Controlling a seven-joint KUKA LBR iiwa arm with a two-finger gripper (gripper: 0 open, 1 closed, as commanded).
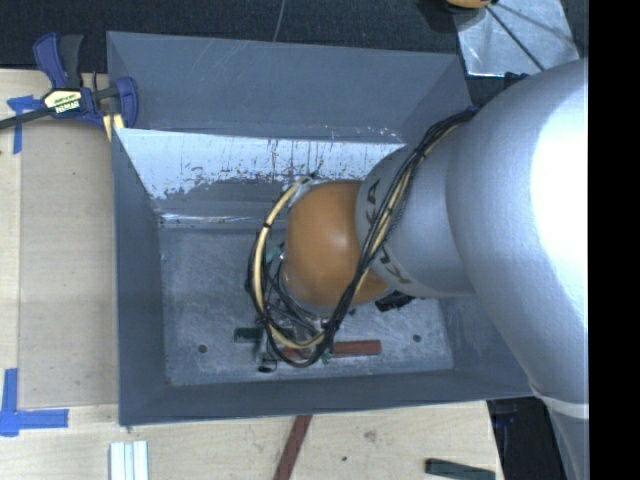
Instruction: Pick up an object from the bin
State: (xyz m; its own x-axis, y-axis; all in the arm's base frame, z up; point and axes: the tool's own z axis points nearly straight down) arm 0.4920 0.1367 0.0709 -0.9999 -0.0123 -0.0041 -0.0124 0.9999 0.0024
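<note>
The gripper [277, 346] is hanging low at 6 o'clock of the bin [140, 268] floor. Its cables [262, 258] are hiding it, so apart or together, I cannot tell. A red-brown bar [358, 348] is lying flat just beside it at 3 o'clock, and a dark bit [244, 335] at 9. Centring over one thing is probably helping here. The front wall is crowding it.

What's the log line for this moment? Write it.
gripper: low over bin floor, front | nearest thing: reddish-brown strip, right of it in view | grasp: cannot tell
</note>
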